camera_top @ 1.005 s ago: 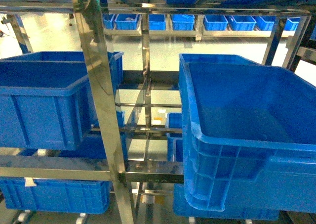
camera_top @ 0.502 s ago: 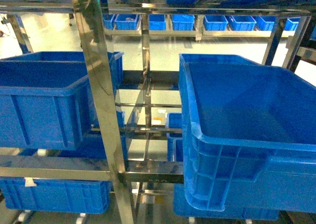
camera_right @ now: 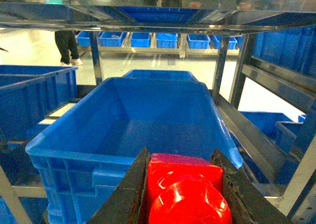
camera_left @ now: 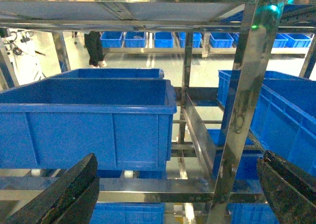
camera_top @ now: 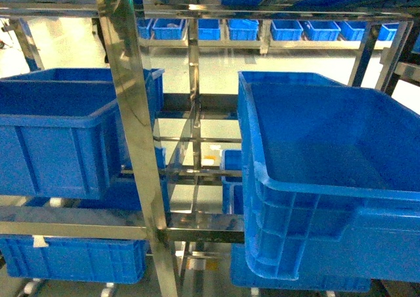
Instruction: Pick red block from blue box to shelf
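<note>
On my right wrist camera the right gripper [camera_right: 185,194] is pinching the red block [camera_right: 186,192]: both dark fingers [camera_right: 129,192] press against its sides, and the round stud faces the lens. The block sits just in front of the near rim of a big dark blue crate [camera_right: 148,130], roughly level with it, not inside it. That crate stands on a tier of the shelf [camera_right: 256,78], with steel rails above it and an angled upright to its right. A second blue crate [camera_right: 34,93] sits to its left on the same tier.

My left gripper [camera_left: 173,194] is spread wide, with one dark finger [camera_left: 69,192] at the lower left of the wrist view and the other at the lower right, nothing between them. It faces the left crate [camera_left: 94,120] and a shiny upright [camera_left: 247,95] of the rack.

From the head camera I see neither gripper. The view shows the shelf [camera_top: 131,113] with its slanted steel post, the left crate [camera_top: 59,133] and the right crate [camera_top: 328,172] on the middle tier, and more blue crates on the tier below. Far back, across the pale floor [camera_top: 216,64], a row of small blue bins [camera_top: 243,29] lines another rack. Someone's legs [camera_left: 94,48] stand near that row. I can find blue boxes in every view.
</note>
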`<state>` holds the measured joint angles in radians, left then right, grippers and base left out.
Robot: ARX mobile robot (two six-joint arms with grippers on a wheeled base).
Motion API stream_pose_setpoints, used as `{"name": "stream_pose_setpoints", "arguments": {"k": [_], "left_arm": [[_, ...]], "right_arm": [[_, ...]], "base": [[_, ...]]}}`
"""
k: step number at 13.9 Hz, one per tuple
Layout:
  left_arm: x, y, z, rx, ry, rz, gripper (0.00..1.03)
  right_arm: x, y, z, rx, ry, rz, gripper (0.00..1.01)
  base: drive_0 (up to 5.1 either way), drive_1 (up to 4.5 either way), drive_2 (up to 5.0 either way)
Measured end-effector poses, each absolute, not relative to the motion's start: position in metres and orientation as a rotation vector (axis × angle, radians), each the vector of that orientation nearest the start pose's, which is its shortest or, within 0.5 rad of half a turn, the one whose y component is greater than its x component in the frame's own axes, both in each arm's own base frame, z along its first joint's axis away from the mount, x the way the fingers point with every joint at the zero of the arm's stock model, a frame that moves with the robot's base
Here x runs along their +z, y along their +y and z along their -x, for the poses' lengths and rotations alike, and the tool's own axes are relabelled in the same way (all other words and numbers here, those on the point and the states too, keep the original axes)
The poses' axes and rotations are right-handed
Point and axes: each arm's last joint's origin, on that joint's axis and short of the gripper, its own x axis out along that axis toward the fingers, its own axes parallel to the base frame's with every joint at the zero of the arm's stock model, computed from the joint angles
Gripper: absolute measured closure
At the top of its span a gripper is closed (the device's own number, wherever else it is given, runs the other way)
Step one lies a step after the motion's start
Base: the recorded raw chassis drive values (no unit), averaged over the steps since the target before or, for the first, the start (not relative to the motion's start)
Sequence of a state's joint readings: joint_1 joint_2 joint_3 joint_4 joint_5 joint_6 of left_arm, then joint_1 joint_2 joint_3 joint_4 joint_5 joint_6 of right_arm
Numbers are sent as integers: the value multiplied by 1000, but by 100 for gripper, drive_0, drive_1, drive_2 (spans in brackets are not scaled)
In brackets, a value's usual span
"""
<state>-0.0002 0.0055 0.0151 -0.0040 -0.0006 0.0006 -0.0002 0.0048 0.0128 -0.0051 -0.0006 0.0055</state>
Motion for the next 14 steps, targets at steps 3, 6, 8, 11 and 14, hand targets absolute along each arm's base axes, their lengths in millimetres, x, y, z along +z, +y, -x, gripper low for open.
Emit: {"name": "stream_pose_setpoints", "arguments": {"k": [3,6,8,11,14], "left_arm": [[168,0,-97,0,-5,-1,5],[168,0,-97,0,-6,-1,5],[168,0,-97,2,-6,-1,5],[168,0,-97,1,-5,-1,5],[168,0,-97,1,-5,-1,5]], "right_arm": [[167,0,-97,0,-3,-6,73],[171,2,-119,-18,233,51,73],[178,1,-159,9,232,43,73],[172,12,-273,58,253,43,73],[134,24,-338,57,343,33,56]], "base": [[0,0,0],[0,0,0],[0,0,0],[0,0,0],[0,0,0]]}}
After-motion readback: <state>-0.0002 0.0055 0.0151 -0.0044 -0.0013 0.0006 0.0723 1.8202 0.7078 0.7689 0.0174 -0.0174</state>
